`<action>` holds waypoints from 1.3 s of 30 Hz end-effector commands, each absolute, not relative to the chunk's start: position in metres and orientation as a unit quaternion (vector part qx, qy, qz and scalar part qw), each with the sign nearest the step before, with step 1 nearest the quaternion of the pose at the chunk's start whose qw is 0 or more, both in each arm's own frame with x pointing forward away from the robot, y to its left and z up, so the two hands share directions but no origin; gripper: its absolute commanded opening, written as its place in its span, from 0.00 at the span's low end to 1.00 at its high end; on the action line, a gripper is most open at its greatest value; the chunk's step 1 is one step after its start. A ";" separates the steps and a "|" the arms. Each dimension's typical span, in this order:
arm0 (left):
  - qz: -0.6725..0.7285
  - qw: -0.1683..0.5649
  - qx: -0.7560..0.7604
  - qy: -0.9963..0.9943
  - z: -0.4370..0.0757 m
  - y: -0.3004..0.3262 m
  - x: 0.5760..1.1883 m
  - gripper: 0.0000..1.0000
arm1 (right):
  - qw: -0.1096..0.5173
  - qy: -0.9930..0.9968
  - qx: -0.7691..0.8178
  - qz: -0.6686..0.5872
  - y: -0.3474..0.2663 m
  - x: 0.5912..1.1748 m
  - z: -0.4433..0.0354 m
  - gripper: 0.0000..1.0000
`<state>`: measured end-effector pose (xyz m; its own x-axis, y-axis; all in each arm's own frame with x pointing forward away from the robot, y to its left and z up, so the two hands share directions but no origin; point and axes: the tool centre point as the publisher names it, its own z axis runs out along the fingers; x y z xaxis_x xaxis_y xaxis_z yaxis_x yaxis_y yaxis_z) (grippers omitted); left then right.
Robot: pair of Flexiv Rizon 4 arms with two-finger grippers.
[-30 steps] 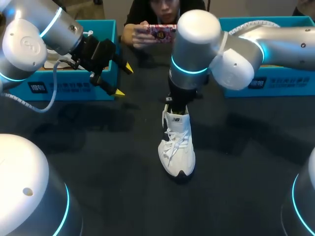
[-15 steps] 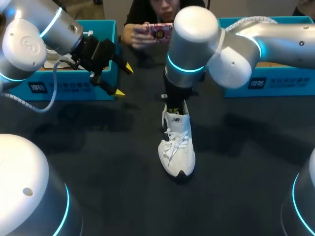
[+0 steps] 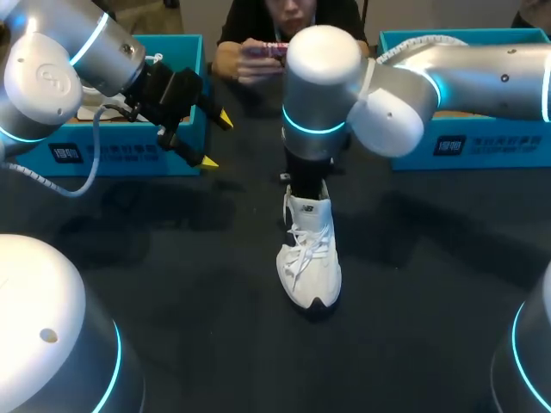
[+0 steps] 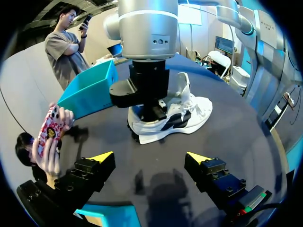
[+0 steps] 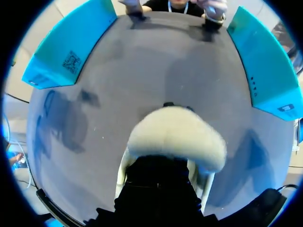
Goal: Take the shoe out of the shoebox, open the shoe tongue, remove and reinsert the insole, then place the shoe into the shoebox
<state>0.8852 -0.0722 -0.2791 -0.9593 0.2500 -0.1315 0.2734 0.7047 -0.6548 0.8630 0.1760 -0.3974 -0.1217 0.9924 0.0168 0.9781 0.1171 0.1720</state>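
White shoe [image 3: 310,258] stands upright on the dark table [image 3: 172,284], out of both boxes, toe toward the robot. From above, its heel end is covered by the right arm's wrist. Right pincer [image 4: 152,111] is down at the heel opening. In the left wrist view its dark body blocks the collar, and its own view gives only a blurred pale bulge of shoe over a dark mass, so gripping or not, I cannot tell. Left pincer [image 3: 213,140] hangs well apart from the shoe, jaws spread wide with nothing between them, by the corner of the left blue shoebox [image 3: 129,155]. Second blue shoebox [image 3: 499,146] stands behind the right arm, partly masked by it.
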 end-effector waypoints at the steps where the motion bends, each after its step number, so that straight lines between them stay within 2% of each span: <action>1: -0.356 0.017 0.142 0.924 -0.279 -0.072 0.884 1.00 | 0.070 0.745 0.660 0.068 0.176 0.863 -0.381 0.00; 15: -0.356 0.017 0.142 0.924 -0.279 -0.072 0.884 1.00 | 0.097 0.750 0.653 0.053 0.173 0.873 -0.413 0.00; 19: -0.356 0.017 0.142 0.924 -0.279 -0.072 0.884 1.00 | 0.096 0.744 0.659 0.049 0.173 0.868 -0.408 0.00; 22: -0.356 0.017 0.142 0.924 -0.279 -0.072 0.884 1.00 | 0.089 0.737 0.669 0.046 0.168 0.858 -0.388 0.00; 30: -0.356 0.017 0.142 0.924 -0.279 -0.072 0.884 1.00 | 0.017 0.743 0.669 0.008 0.159 0.828 -0.348 0.00; 39: -0.356 0.017 0.142 0.924 -0.279 -0.072 0.884 1.00 | -0.052 0.738 0.672 -0.034 0.161 0.801 -0.340 0.00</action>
<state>0.8852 -0.0723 -0.2791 -0.9593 0.2501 -0.1316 0.2735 0.7045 -0.6549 0.8016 0.1624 -0.3372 -0.0955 0.9952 0.0213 0.9893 0.0972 -0.1085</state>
